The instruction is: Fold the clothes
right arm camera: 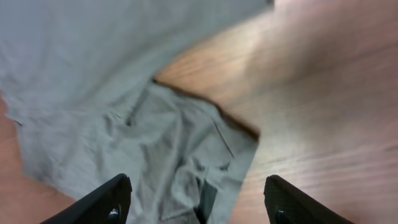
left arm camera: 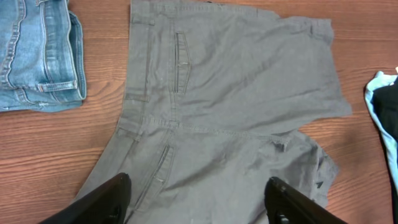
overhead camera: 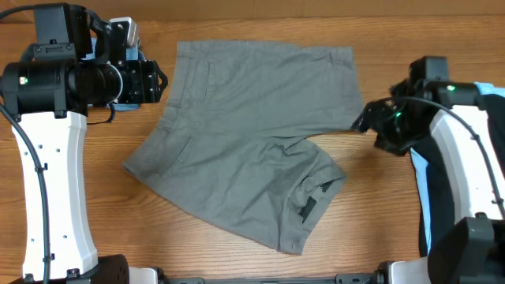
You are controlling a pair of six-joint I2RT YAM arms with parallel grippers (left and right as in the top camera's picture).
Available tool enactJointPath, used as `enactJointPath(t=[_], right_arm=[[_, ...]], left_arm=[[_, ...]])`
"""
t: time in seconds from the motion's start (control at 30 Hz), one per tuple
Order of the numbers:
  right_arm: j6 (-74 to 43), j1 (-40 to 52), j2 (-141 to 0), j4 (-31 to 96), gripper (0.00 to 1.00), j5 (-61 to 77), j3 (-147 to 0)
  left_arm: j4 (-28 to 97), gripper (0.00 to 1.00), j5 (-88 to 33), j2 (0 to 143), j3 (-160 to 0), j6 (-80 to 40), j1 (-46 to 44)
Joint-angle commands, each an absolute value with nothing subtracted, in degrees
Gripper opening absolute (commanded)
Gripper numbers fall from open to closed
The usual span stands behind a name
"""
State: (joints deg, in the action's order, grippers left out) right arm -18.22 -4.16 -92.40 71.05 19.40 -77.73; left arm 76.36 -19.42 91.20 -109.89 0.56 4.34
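At the upper left of the left wrist view, folded light-blue denim shorts (left arm camera: 37, 56) are lying on the brown wood-grain surface (overhead camera: 379, 237), clear of the work. Just right of them in the overhead view, the left jaws are hanging wide apart above the waist end of the garment, gripping nothing.

The plain grey cotton shorts (overhead camera: 252, 150) are lying across the middle of the frame. Their stitched waistband (left arm camera: 138, 62) is running down the left side, with a narrow welt pocket (left arm camera: 180, 62) beside it. The upper leg is lying flat and smooth. The lower leg (right arm camera: 180, 149) is slanting away toward the lower right, rumpled, with its hem curling over to show a darker inside. The weave is looking thin and limp, so it is likely creasing easily.

The fold is looking barely begun. To do it well, I would be pinching both layers at waistband and hem together, drawing the cloth taut, and bringing the crooked leg square over the flat one before any halving.

At the right edge of the cloth, the right jaws are also standing wide apart and empty. Black and pale-blue garments (left arm camera: 380, 106) are waiting at the far right.
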Motion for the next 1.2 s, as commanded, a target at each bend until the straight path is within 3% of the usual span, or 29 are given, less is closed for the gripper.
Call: enactJointPath(t=[0.0,0.3,0.43,0.67,0.83,0.9,1.0,1.17], right_arm=[[-21.08,-2.85,-92.75,69.76,0.72,20.88,-70.74],[-24.1,-0.08,-92.75,55.11,0.72,30.26,-54.15],[-28.6,0.05,-92.75,47.99,0.72,30.74,-50.65],[-36.21,0.05,-92.75,43.35,0.63,30.2,-47.66],[-38.0,0.03,-92.77,40.32,0.46,30.92,-45.74],[-38.0,-0.08,-92.75,38.81,0.27,31.03,-45.78],[-37.5,-1.83,-92.73,37.3,0.1,32.23,-46.78],[-34.26,-6.92,-92.62,38.2,0.04,35.55,-50.94]], left_arm=[[77.6,0.74,-17.74,91.39,-109.97,1.32,4.08],[80.97,0.71,-11.6,91.94,-99.74,1.17,4.08],[75.64,0.62,-11.55,92.73,-88.44,0.8,4.1],[64.23,0.6,-10.76,96.2,-72.18,-1.83,4.1],[60.73,0.55,-8.34,100.16,-65.52,-3.44,4.1],[59.68,0.53,-8.34,101.43,-64.4,-3.77,4.1],[59.29,0.51,-8.32,103.15,-64.12,-3.95,4.1],[59.35,0.49,-6.5,104.73,-64.12,-4.73,4.1]])
